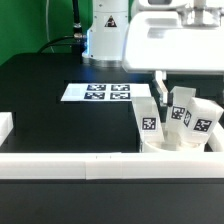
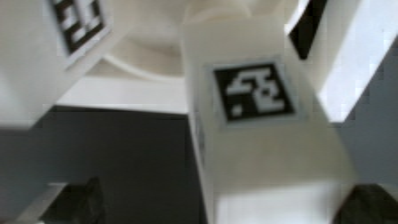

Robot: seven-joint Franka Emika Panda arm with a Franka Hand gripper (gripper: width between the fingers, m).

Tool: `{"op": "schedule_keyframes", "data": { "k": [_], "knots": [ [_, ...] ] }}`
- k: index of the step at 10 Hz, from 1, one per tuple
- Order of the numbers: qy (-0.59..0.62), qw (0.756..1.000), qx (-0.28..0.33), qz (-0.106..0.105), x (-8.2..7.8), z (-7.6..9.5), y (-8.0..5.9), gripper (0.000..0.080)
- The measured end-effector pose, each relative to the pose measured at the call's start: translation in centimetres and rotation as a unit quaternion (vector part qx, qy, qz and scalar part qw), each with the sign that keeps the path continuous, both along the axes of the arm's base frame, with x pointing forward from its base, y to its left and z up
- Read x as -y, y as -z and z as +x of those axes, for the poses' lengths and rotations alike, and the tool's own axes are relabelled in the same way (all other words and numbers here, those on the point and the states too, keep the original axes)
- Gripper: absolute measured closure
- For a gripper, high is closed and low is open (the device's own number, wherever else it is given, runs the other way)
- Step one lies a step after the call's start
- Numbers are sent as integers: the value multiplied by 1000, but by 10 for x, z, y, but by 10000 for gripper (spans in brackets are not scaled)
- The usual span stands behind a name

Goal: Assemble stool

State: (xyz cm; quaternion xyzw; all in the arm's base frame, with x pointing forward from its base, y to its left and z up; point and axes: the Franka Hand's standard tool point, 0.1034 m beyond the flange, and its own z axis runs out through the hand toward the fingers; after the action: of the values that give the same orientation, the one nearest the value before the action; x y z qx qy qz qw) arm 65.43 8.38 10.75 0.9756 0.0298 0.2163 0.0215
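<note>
Gripper (image 1: pixel 159 85): hangs above the stool parts on the exterior view's right; one thin finger shows below the white wrist housing, reaching toward the legs; fingers spread wide, nothing clamped between them

Fingertips (image 2: pixel 68 203): in the wrist view two dark tips sit at the picture's edge, one on each side of a leg, the right one right up against it, with a clear gap only on the left

Nearest leg (image 2: pixel 258 130): a tall white block with a black-and-white tag on its face, standing between the fingertips, running from the seat toward the camera; it looks slightly tilted

Second leg (image 2: pixel 75 28): another white tagged block, seen in part in the wrist view, beyond the seat's rim

Legs in the exterior view: three white tagged blocks standing up from the seat; one (image 1: pixel 147 117) at the exterior view's left, one (image 1: pixel 183 108) in the middle, one (image 1: pixel 203 122) at the exterior view's right, the outer two leaning outward

Seat (image 1: pixel 170 149): round white rimmed disc lying on the table under the legs, near the front bar; whether the legs are fully seated in their sockets cannot be told

Marker board (image 1: pixel 97 93): flat white sheet with four tags, lying on the table, well apart from the stool toward the exterior view's left

Table (image 1: pixel 50 115): black surface

White bars (image 1: pixel 70 162): long bars edging the table along the front and at the exterior view's left

Arm base (image 1: pixel 105 30): white, at the back behind the marker board
</note>
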Motion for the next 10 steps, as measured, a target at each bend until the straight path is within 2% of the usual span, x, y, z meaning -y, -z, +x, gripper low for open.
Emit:
{"op": "schedule_keyframes", "data": {
  "k": [1,6,9,10],
  "knots": [
    [1,1000,1,2,0,1,-5,152],
    [-1,1000,-26,2,-3,-1,0,150],
    [10,991,-136,12,-20,-5,-4,150],
    [12,986,-163,11,-20,-7,-3,150]
  ]
}}
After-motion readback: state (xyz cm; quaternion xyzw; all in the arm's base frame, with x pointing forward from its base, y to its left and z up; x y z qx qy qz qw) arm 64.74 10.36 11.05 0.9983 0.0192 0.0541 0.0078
